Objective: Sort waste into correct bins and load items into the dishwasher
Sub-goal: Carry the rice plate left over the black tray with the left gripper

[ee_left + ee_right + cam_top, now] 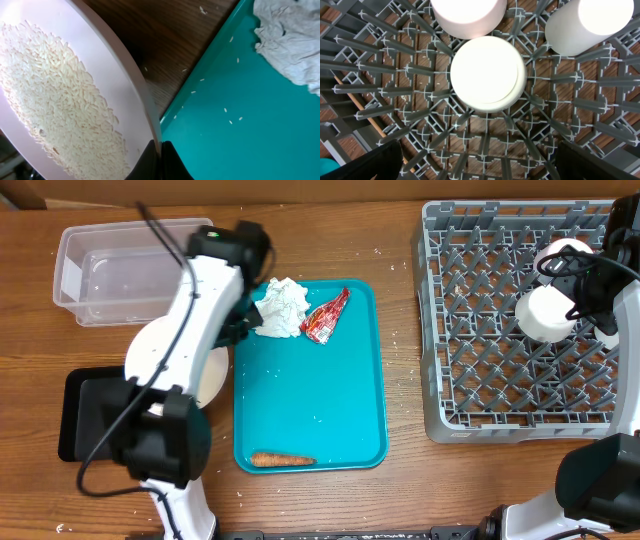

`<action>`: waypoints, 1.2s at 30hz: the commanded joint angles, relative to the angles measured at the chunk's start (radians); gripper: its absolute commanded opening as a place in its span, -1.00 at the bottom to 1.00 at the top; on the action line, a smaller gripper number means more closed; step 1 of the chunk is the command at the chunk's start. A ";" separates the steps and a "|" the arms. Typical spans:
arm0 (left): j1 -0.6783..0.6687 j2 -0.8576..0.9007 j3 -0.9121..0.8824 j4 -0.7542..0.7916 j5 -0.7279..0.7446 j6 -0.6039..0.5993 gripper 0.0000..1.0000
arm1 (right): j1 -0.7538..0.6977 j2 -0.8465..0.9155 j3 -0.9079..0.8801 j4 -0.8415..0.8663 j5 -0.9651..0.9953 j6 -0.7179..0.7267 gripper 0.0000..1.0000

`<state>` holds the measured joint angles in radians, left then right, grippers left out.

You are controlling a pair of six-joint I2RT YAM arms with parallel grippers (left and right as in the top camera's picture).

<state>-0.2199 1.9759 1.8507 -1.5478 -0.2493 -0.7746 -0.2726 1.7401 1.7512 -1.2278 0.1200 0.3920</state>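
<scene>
Plate [131,80] strewn with rice [55,100], rim pinched in the clamped left gripper [160,160], over the bench [165,40] just beside the teal tray [240,150] carrying napkin [290,40], wrapper [327,317], carrot [283,460]. Farther right, upturned bowl [487,72] in the dish rack [500,380], beneath the wide-open right gripper [480,165].

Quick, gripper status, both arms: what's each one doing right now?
Left gripper: closed on the plate at its rim.
Right gripper: open, empty, above the dish rack.

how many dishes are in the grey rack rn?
3 in the rack, going by the right wrist view: a middle dish, a pinkish dish at the top edge and a top-right dish. Overhead, the right arm could hide more.
</scene>
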 commanded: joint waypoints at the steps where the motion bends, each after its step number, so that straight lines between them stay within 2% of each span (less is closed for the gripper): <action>1: 0.088 -0.063 0.025 0.005 0.126 0.113 -0.91 | 0.000 -0.023 0.022 0.003 0.007 0.008 1.00; 9: 0.259 -0.067 0.025 0.010 0.302 0.238 -0.92 | 0.000 -0.023 0.022 0.003 0.007 0.008 1.00; 17: 0.363 -0.067 0.024 0.023 0.505 0.369 -0.91 | 0.000 -0.023 0.022 0.003 0.007 0.008 1.00; 36: 0.385 -0.067 0.024 0.016 0.601 0.439 -0.92 | 0.000 -0.023 0.022 0.003 0.007 0.008 1.00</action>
<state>0.1638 1.9335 1.8542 -1.5257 0.3161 -0.3798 -0.2726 1.7401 1.7512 -1.2270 0.1196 0.3920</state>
